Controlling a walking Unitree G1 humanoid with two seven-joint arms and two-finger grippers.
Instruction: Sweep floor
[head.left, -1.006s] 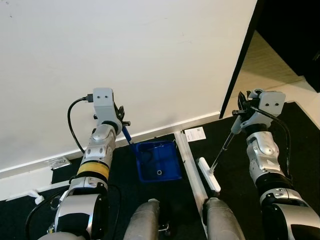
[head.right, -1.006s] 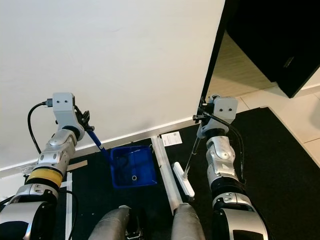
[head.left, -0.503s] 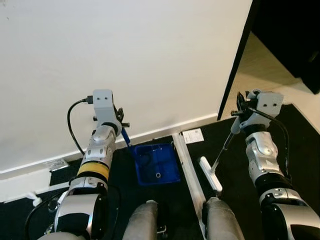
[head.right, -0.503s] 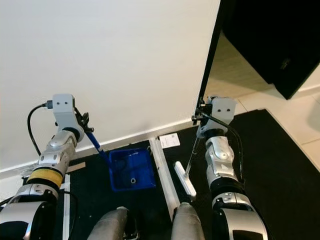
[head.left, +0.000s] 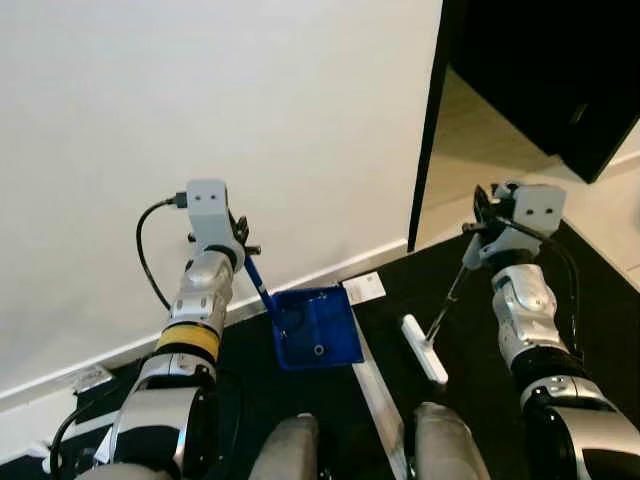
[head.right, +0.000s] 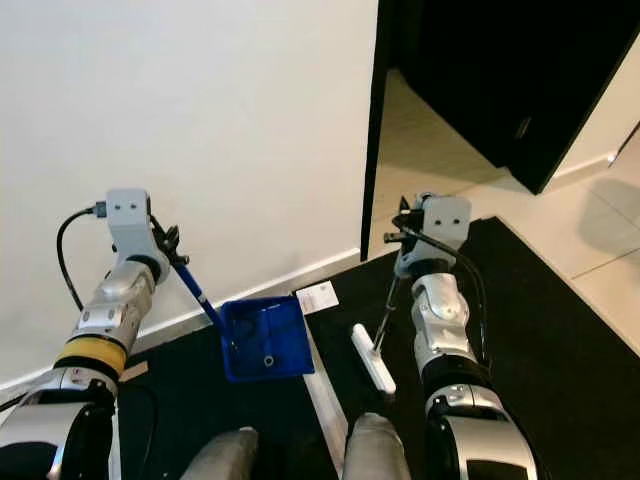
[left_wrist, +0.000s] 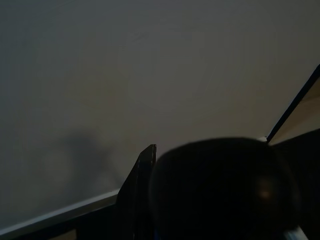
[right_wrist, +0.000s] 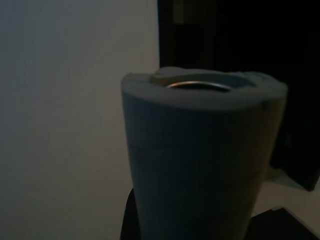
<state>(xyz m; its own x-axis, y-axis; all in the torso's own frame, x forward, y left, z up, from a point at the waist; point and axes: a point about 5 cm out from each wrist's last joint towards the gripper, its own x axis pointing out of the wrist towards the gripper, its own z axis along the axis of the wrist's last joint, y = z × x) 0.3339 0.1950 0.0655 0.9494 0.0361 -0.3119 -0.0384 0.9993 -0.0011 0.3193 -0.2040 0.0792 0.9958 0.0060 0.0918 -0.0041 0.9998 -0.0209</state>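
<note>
Two tools were gripped: your left gripper (head.left: 243, 246) clenched the blue dustpan (head.left: 318, 326), resting at the wall's foot; your right gripper (head.left: 478, 226) clenched the broom (head.left: 424, 347), right of the dustpan. Both looked light and rigid; grip handles high.

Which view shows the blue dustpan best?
The left eye view: the blue dustpan lies whole on the dark floor, its handle in the left gripper. The right eye view matches. The left wrist view is dark; the right wrist view shows a grey handle end.

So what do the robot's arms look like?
Both arms are shiny silver with black joints. The left arm wears a yellow band and a looping black cable. The right arm has a black cable too. Each wrist ends in a pale grey box.
</note>
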